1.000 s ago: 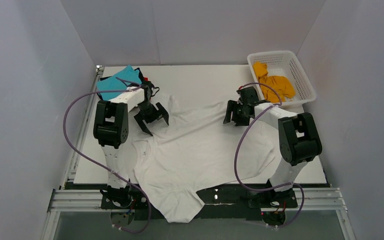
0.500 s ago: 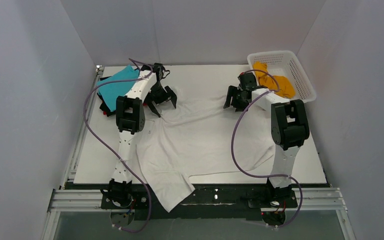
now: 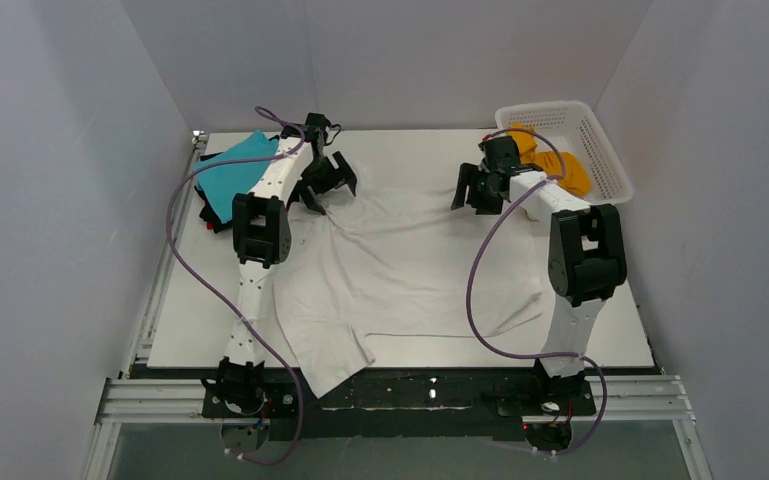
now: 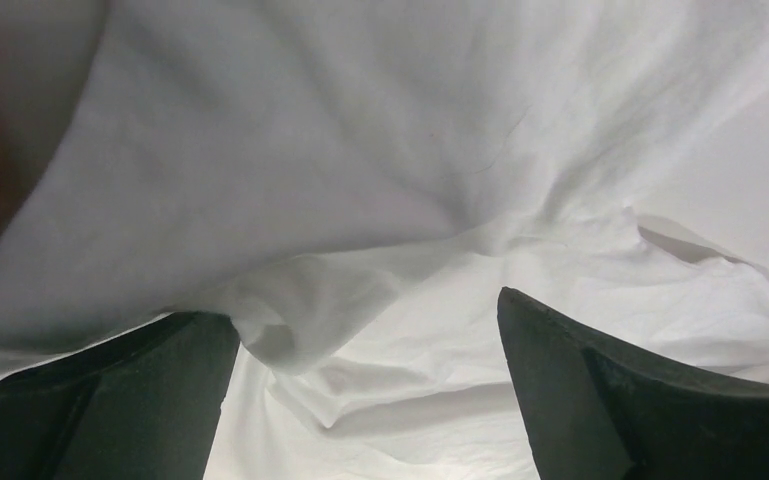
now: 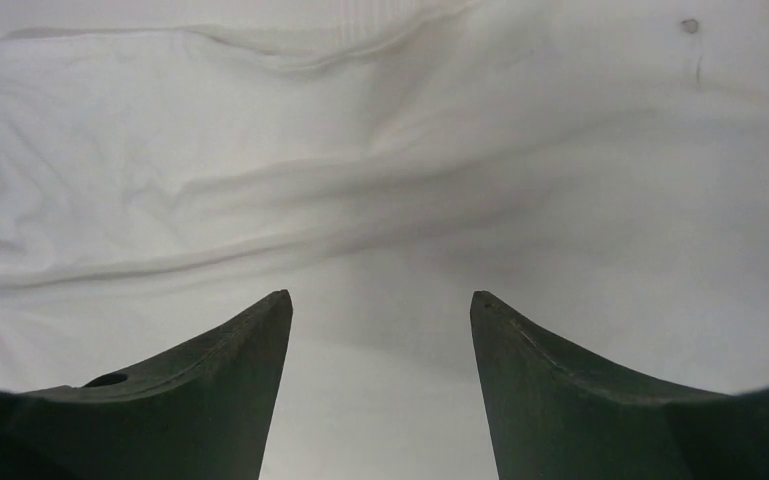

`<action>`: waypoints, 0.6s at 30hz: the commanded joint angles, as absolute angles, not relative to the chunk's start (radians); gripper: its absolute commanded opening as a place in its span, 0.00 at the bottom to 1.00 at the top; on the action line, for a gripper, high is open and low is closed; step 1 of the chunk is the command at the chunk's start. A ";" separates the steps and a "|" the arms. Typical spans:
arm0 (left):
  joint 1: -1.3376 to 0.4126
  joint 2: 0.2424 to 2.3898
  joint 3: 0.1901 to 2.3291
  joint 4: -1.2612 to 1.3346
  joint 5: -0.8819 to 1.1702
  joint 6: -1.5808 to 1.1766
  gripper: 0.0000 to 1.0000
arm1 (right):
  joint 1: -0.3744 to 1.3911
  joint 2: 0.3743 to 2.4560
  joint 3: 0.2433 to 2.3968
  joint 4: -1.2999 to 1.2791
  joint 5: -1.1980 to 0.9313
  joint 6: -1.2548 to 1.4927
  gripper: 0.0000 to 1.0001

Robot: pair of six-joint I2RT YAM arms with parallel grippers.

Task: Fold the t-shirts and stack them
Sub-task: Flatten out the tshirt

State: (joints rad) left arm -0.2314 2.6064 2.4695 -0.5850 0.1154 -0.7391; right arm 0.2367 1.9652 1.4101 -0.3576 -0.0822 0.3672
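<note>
The white t-shirt lies spread and wrinkled across the middle of the table, with one corner hanging over the near edge. The left gripper sits at the shirt's far left corner with its jaws spread wide and nothing held. The left wrist view shows a bunched fold of cloth just beside one finger. The right gripper sits at the shirt's far right edge, jaws apart and also holding nothing. In its wrist view, creased cloth lies beyond the fingertips. A teal t-shirt rests at the far left of the table on top of a black t-shirt. An orange t-shirt lies crumpled inside the white basket at the far right corner.
</note>
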 commanded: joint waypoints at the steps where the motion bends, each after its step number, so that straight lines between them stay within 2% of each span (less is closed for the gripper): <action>1: -0.234 2.470 2.395 -0.526 0.118 -0.672 0.98 | 0.239 1.746 1.420 -0.405 -0.105 0.326 0.75; 7: -0.305 2.164 2.183 -0.574 0.118 -0.586 0.98 | 0.302 1.498 1.283 -0.501 -0.062 0.324 0.77; 11: -0.354 1.908 1.868 -0.620 0.089 -0.602 0.98 | 0.304 1.279 1.089 -0.496 -0.041 0.398 0.81; 13: -0.395 1.758 1.680 -0.620 0.057 -0.623 0.98 | 0.302 1.149 0.981 -0.474 0.007 0.437 0.86; 18: -0.544 1.417 1.258 -0.624 -0.011 -0.717 0.98 | 0.289 0.889 0.776 -0.452 0.081 0.457 0.87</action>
State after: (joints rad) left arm -0.4664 1.5745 1.5146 -0.4824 0.0612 -0.6426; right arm 0.3004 1.0275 0.8669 -0.4633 0.0013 0.4152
